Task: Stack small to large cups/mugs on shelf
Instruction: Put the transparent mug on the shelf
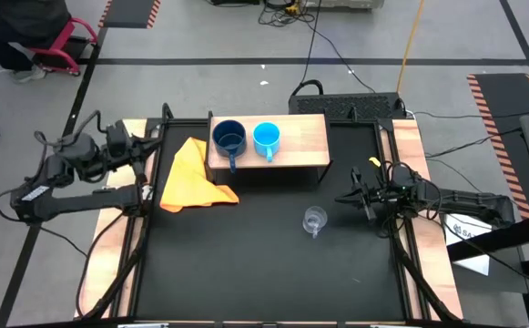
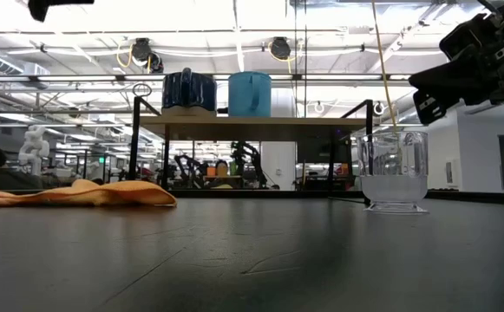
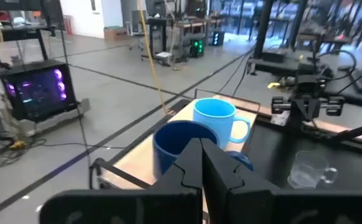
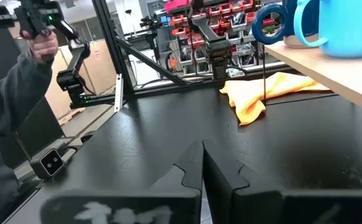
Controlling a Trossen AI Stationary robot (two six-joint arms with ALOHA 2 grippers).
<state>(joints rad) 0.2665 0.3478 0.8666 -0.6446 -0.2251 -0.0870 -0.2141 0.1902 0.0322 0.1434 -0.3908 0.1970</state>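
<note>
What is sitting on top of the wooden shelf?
On the light-wood shelf stand a dark blue mug and a light blue mug, side by side. The clear glass cup is not there; it stands on the black table. The tabletop under the shelf is hidden from above.

Overhead, table-level, two wrist views; shared shelf [image 1: 296,137].

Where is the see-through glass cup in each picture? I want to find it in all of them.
High view: the clear glass cup stands on the black tabletop, in front of the shelf.
Low view: the cup is on the right, close to the camera.
Left wrist view: the cup is at the lower right, blurry.
Right wrist view: not in it.
Shared landmark: the light blue mug on the shelf.
</note>
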